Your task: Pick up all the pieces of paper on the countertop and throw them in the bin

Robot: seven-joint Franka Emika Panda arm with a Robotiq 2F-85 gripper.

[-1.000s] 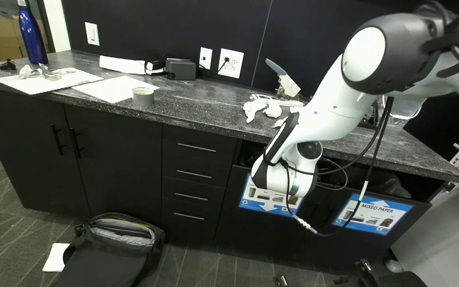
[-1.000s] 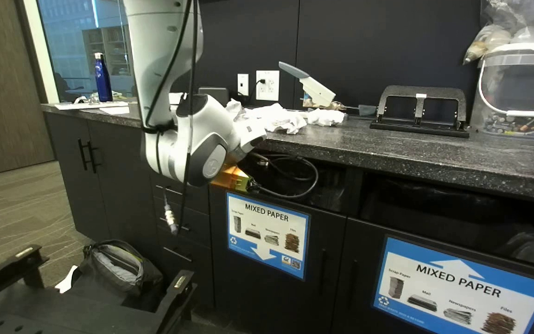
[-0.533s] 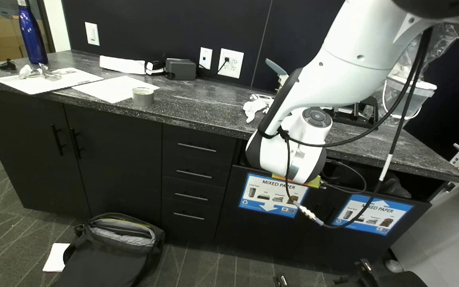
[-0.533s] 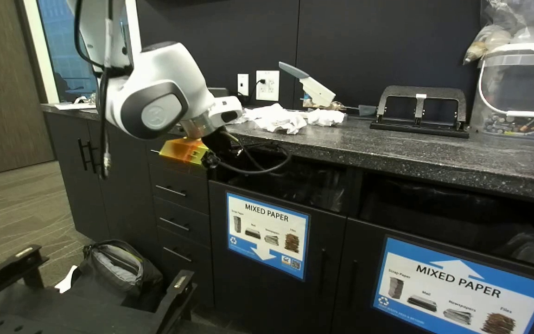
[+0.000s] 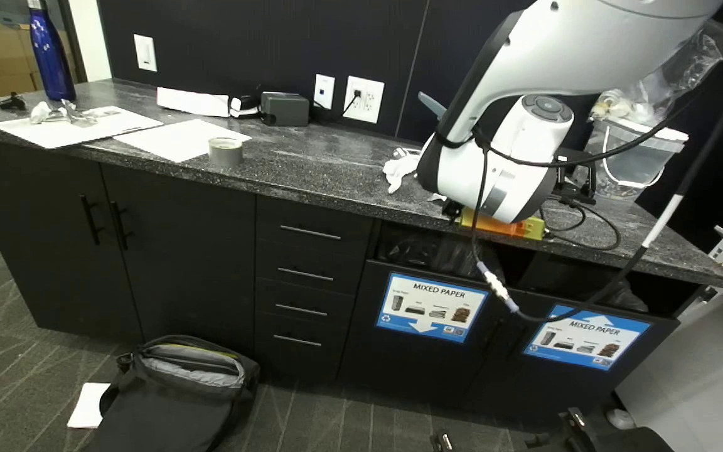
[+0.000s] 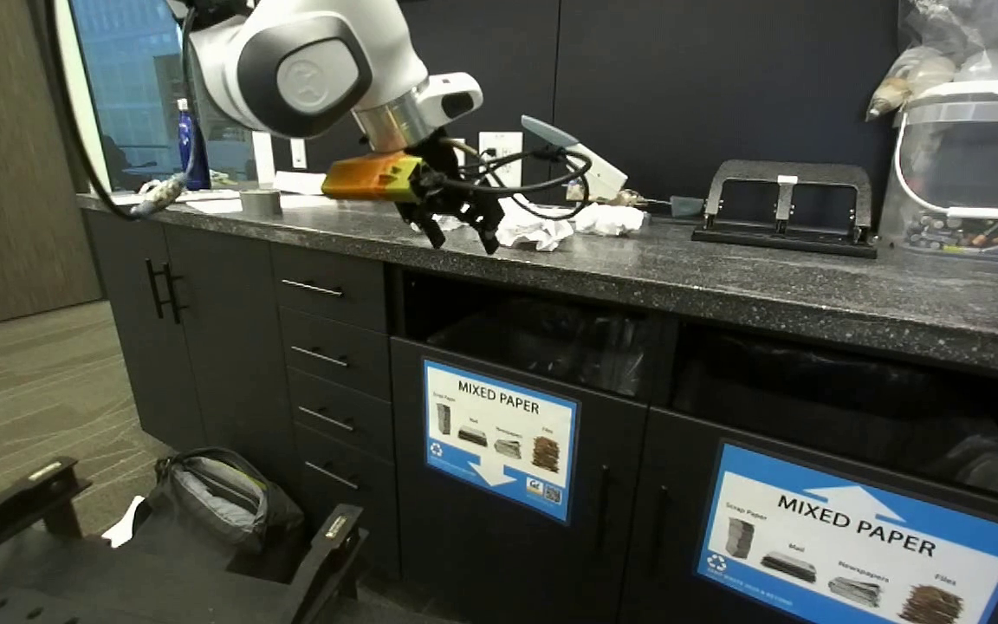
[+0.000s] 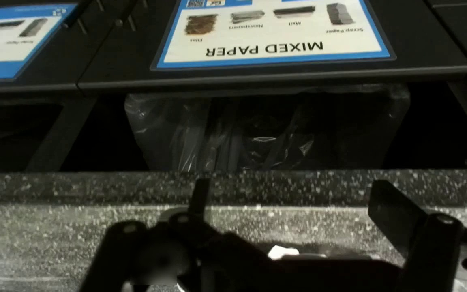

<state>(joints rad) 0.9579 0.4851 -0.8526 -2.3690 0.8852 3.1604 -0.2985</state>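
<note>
Crumpled white papers [image 6: 534, 230] lie on the dark countertop [image 6: 811, 269], with another crumpled piece [image 6: 610, 219] to their right. Part of the pile [image 5: 400, 169] shows beside the arm, which hides the rest. My gripper [image 6: 464, 244] is open with nothing between its fingers, above the counter's front part, just left of the papers. In the wrist view my spread gripper [image 7: 290, 186] is over the counter edge, with a scrap of white paper [image 7: 283, 252] partly hidden behind its body. The plastic-lined bin [image 7: 266, 129] sits in the cabinet opening below the counter.
A stapler [image 6: 594, 178], hole punch [image 6: 783, 238] and clear bucket [image 6: 967, 186] stand behind and right of the papers. Flat sheets [image 5: 176, 139], a tape roll [image 5: 225, 152], more crumpled scraps [image 5: 41, 113] and a blue bottle [image 5: 51, 56] are further along. A bag [image 5: 179, 395] lies on the floor.
My arm has risen from low in front of the bin opening to above the counter edge. The gripper now shows above the countertop. The papers on the counter look unmoved.
</note>
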